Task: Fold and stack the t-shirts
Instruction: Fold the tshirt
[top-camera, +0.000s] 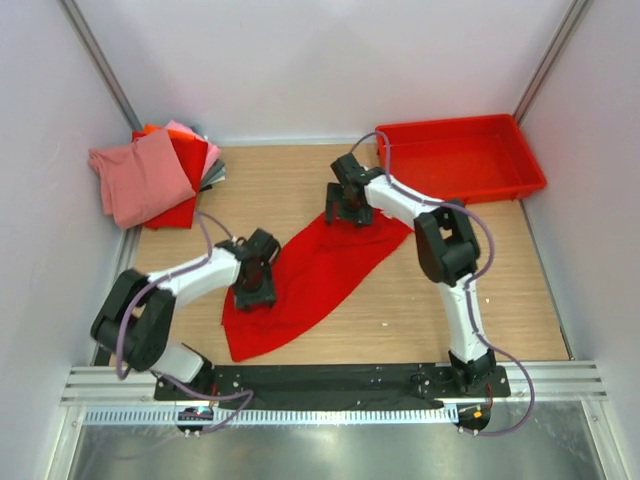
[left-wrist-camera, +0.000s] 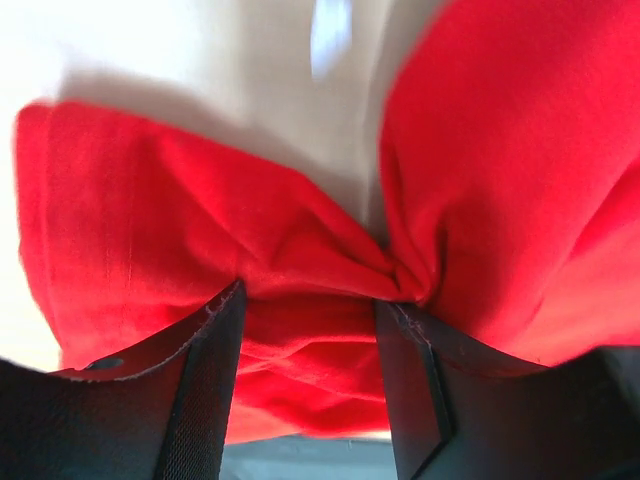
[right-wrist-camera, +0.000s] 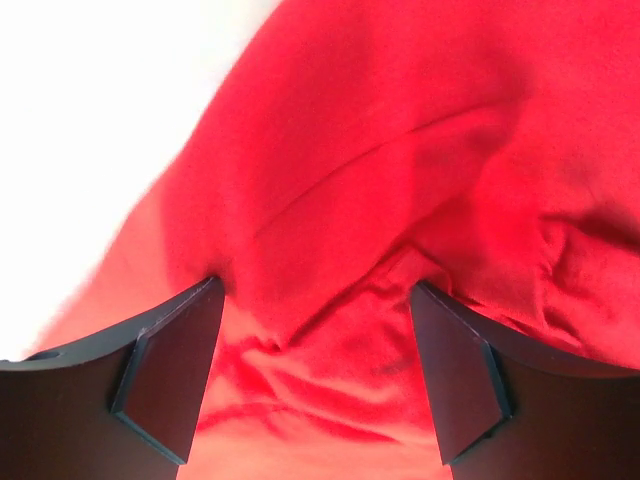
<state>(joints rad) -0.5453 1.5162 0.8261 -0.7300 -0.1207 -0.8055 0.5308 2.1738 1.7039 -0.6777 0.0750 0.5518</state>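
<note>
A bright red t-shirt (top-camera: 320, 270) lies unfolded and rumpled in a diagonal band across the middle of the table. My left gripper (top-camera: 255, 290) presses down on its left edge, and in the left wrist view (left-wrist-camera: 310, 300) it is open, with a bunched ridge of the red cloth (left-wrist-camera: 150, 220) between the fingers. At the shirt's far right end my right gripper (top-camera: 348, 212) points down. The right wrist view shows it (right-wrist-camera: 318, 290) wide open over wrinkled red cloth (right-wrist-camera: 380, 150). Folded t-shirts are piled in the back left corner, a dusty pink one (top-camera: 140, 175) on top.
A rigid red plastic tray (top-camera: 460, 160) stands at the back right, close behind the right arm. White walls close in the table on three sides. Under the pink shirt, red (top-camera: 188, 165), orange and grey edges of the pile show.
</note>
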